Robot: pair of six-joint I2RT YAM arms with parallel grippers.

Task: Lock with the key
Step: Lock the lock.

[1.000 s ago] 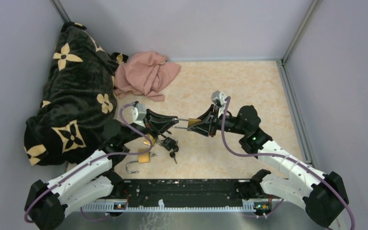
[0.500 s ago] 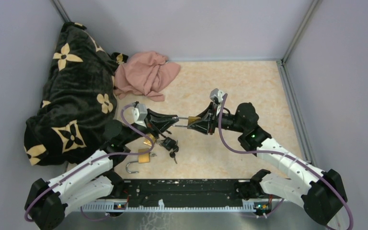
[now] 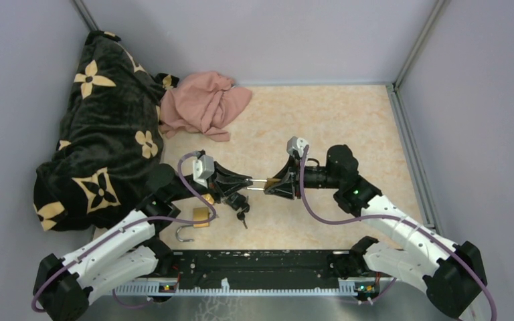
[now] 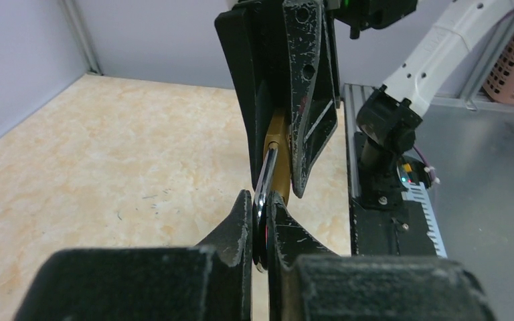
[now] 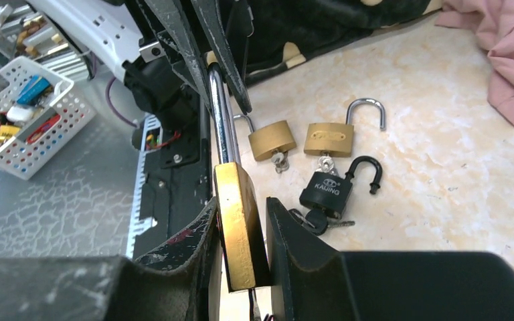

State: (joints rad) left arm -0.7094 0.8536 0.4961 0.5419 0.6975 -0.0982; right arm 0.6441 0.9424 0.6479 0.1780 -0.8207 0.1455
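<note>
R gripper (image 3: 272,184) had the brass padlock (image 5: 238,221) clamped by its body, up off the table (image 3: 348,127) mid-workspace. L gripper (image 4: 260,206) was pinched nearly flat on its steel shackle (image 5: 221,114).

Risk, as I judged it: both arms were on one lock, so any pull or twist out of line btw them could drag the shackle from that thin pinch. It could also slide the body out of the R fingers, and the lock would drop onto the spares below. No free gripper for a key either. Couldn't tell if one sat in the held lock's underside, hidden.

Around: big black flowered blanket (image 3: 100,134) far left and pink cloth (image 3: 204,100) at the back, both well apart, no bother. On the table by the L gripper lay spare brass locks (image 5: 272,139) w/ shackles open, a black lock (image 5: 326,190), and a black-headed key (image 5: 311,219) touching it. That clutter sat right where I'd have to reach for the key.
</note>
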